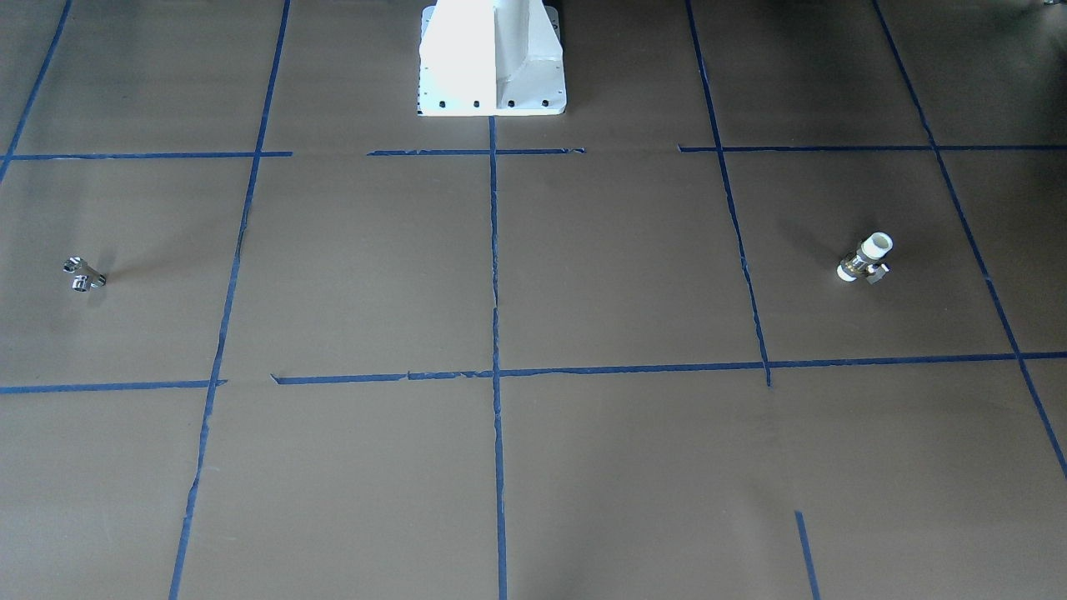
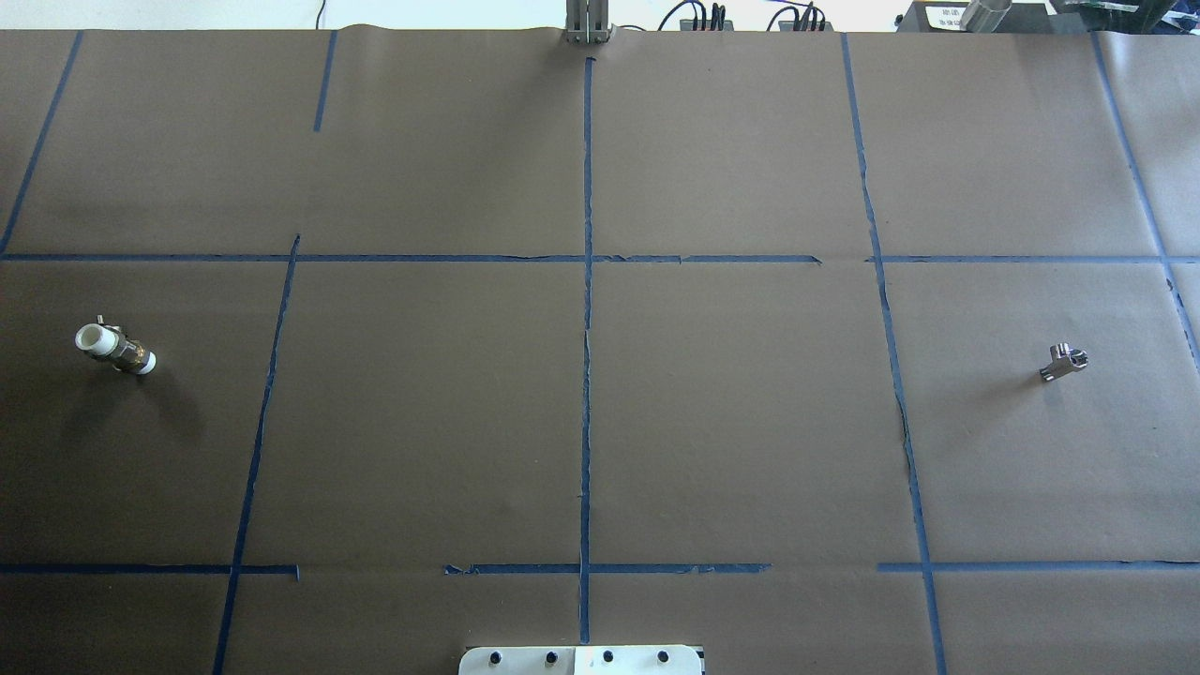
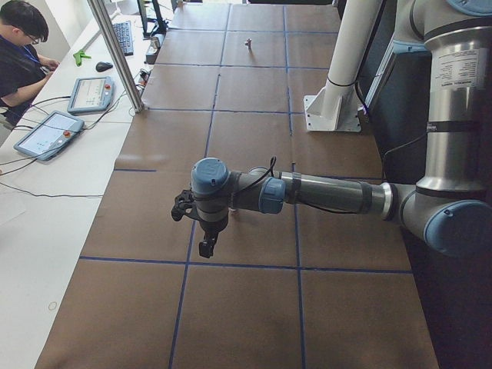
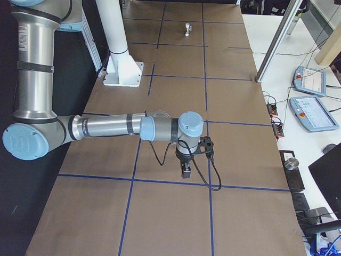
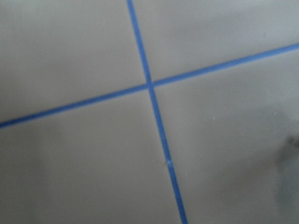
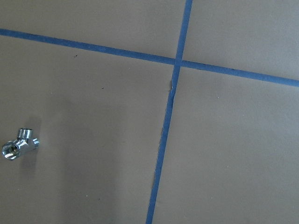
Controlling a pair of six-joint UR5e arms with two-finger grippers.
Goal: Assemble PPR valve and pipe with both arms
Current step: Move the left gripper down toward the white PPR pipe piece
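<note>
- PPR valve (image 2: 114, 349) stands upright at the far left of the desk (image 2: 422, 422), with white ends and a brass band in the middle. Nothing touches it.
- Pipe (image 2: 1064, 361) lies at the far right, well apart from the valve.
- Left claw (image 3: 206, 244) hangs over the desk, pointing down. Right claw (image 4: 186, 169) does likewise. Both parts are on the desk, so neither claw has one. Cannot tell how far either is parted.
- Judged step: approach, with no pick-up made yet.
- Right wrist view has the pipe low and left, so centre it before descending. Left wrist view is blurred and shows only a tape cross and the valve's tip at the right edge, so centre the valve first.
- Grip each part so its mating end stays free. The chrome looks slippery, so close squarely on a round section.
</note>
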